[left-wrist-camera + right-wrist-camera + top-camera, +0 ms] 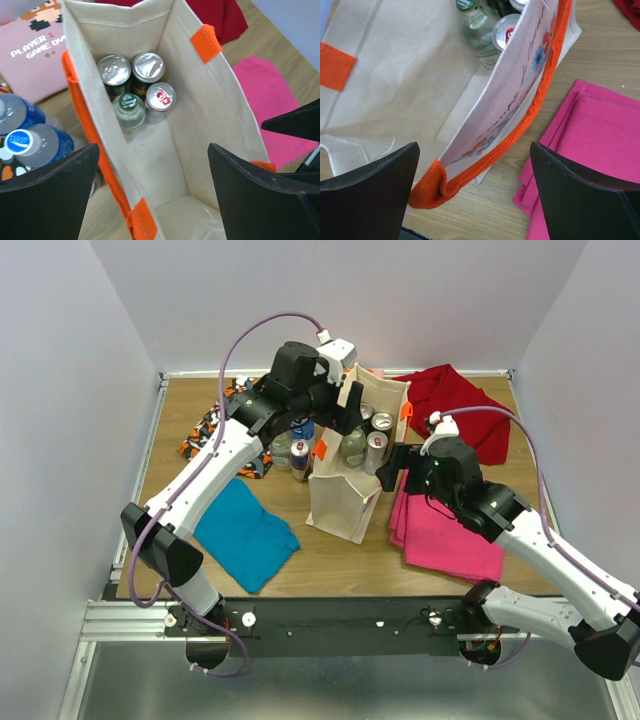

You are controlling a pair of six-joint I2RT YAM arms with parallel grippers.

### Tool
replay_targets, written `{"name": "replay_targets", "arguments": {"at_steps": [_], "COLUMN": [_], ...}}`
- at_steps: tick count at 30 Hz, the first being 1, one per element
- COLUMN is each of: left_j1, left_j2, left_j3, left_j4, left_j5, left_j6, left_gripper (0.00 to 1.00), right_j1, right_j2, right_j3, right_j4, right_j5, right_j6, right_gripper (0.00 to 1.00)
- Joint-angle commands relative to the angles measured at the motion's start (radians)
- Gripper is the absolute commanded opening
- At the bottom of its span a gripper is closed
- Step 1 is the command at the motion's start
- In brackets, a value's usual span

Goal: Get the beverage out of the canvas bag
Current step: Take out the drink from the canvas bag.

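Left fingers (47, 195): spread wide over the mouth, held nothing
Right fingers (367, 190): spread wide, astride the right wall
Canvas bag (335, 505): stood upright, mouth up, long axis near-to-far

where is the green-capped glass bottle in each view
top external: green-capped bottle stands in the open mouth of the canvas bag, near picture centre.
left wrist: left of centre, on the bag floor beside the red-topped can.
right wrist: top edge, near the middle, behind the bag wall.
shared landmark: pink cloth, right of the bag in every view.
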State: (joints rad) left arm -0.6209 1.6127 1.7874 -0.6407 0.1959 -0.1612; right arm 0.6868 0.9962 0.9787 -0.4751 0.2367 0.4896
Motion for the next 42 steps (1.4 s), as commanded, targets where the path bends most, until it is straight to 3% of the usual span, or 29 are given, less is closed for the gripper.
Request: {"name": "replay_targets", "arguments": {"at_steps": [1,14,30,42], "left_j1": [-0.033,-0.053,-0.062,-0.079], "left_j2": [0.041,0.233,0.415,0.480], "left_j3": [0.050,0.135,0.297,0.333], "left_j4": [-0.053,-0.050,-0.117,-0.126], "left_j5": [0.040,0.033,-0.236,-0.227], "left_j6": [0.006,-0.067,-0.112,-0.135], "left_gripper": [0.98,0.89,0.83,0.78], "right_j1": [-0.003,-0.001,-0.001,-0.001], "right_j2": [-0.022,-0.090,-0.163,-0.176], "right_j3": [-0.038,-0.038,-0.018,-0.025], "right_j4": [-0.030,-0.005,-0.033,-0.045], "right_j5": [0.030,0.062,0.108,0.112], "right_j6": [0.023,-0.020,-0.048,-0.046], "right_gripper": [1.00,1.00,1.00,1.00]}}
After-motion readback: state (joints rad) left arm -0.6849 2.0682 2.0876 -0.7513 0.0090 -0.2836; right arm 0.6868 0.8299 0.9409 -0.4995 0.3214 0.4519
